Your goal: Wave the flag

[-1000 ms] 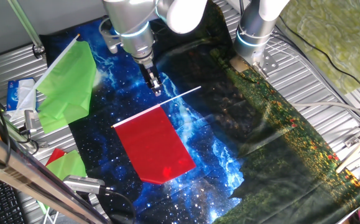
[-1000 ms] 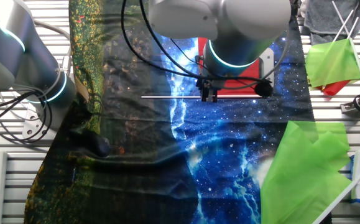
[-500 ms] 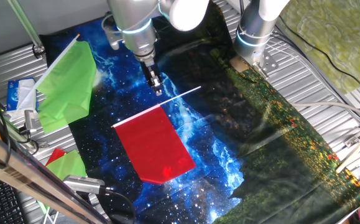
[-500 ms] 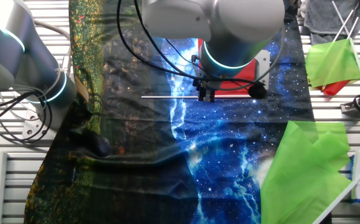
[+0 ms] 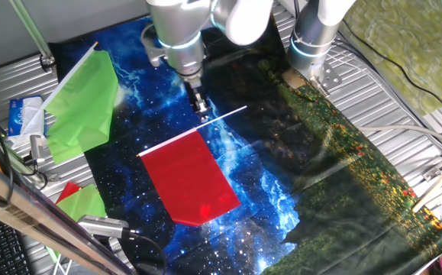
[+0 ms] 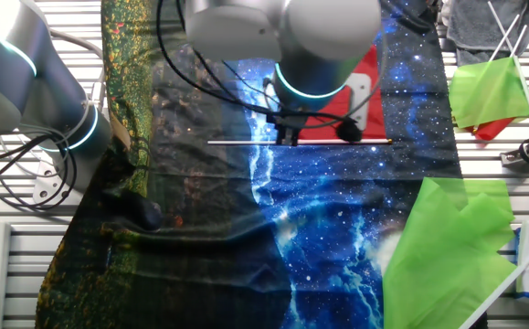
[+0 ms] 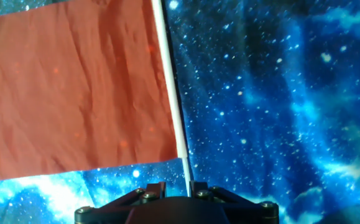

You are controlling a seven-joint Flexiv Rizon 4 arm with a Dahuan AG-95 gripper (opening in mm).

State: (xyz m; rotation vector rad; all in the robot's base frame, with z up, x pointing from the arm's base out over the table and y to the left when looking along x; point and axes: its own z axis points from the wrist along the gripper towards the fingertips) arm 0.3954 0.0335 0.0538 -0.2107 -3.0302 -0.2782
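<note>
The red flag (image 5: 190,177) lies flat on the starry blue cloth, its thin white stick (image 5: 224,117) running up to the right. My gripper (image 5: 200,108) points down over the bare part of the stick, just past the sheet's corner. In the other fixed view the gripper (image 6: 287,139) sits over the stick (image 6: 237,142), and the arm hides most of the red sheet (image 6: 367,71). In the hand view the stick (image 7: 170,81) runs between my fingertips (image 7: 195,186), close to the right one. The jaws stand apart around it. The red sheet (image 7: 74,87) lies to its left.
A large light-green flag (image 5: 83,103) lies at the left on the metal table (image 5: 404,107). A small green-and-red flag (image 5: 79,200) lies near the front left. A second robot base (image 5: 312,38) stands behind. A dark landscape cloth (image 5: 343,168) covers the right side.
My gripper has shifted a little along the stick toward its bare end. The red flag has not moved.
</note>
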